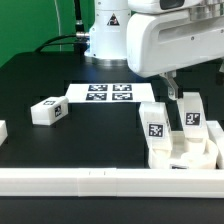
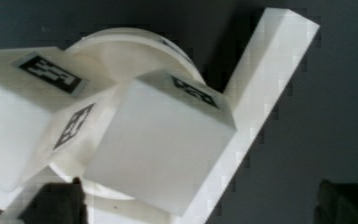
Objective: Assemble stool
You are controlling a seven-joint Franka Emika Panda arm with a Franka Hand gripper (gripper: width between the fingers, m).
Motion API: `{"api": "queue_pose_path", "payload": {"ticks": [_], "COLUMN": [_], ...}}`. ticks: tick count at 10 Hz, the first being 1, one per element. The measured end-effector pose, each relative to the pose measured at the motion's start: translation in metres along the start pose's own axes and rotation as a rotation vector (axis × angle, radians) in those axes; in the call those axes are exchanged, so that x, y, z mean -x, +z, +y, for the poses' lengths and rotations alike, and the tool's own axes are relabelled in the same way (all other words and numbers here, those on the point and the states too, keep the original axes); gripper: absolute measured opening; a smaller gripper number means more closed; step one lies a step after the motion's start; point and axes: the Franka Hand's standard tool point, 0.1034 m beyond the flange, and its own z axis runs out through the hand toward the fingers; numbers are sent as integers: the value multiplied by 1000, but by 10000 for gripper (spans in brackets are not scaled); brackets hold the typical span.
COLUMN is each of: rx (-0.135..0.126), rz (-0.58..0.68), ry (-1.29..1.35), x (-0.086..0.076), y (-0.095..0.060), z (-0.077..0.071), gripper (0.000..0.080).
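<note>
Two legs [image 1: 157, 122] stand bunched with the seat [image 2: 131, 45] against the rail [image 1: 60, 182] at the exterior view's right; a third leg [image 1: 48, 111] lies well apart. Gripper [image 1: 172, 92] hangs just above the pair, jaws spread, holding nothing.

No letters, numbers or brand names can be read anywhere. Only a triangular warning label on the robot's white column and black-and-white square tags are to be seen. Four of them are printed on the thin flat white marker board [image 1: 76, 93], at the upper centre of the exterior view. Two are carried by the short blocky white plastic leg [image 1: 48, 111] lying at middle left, and one each by the two upright white legs [image 1: 156, 125] [image 1: 193, 118] at middle right. In the wrist view three tags are shown on the faces of close-up white blocky legs [image 2: 158, 150]; their patterns are blurred.
</note>
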Motion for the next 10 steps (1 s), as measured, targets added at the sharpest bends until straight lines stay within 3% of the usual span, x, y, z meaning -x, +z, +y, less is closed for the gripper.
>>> {"api": "queue_pose_path", "payload": {"ticks": [2,4,10], "rx": [15,53,90], "rz": [-5,0,-46], "ry": [-139,-370,-805], "x": [1,2,7], "y": [0,4,13], "z": [3,4,7], "gripper": [649,649,649]}}
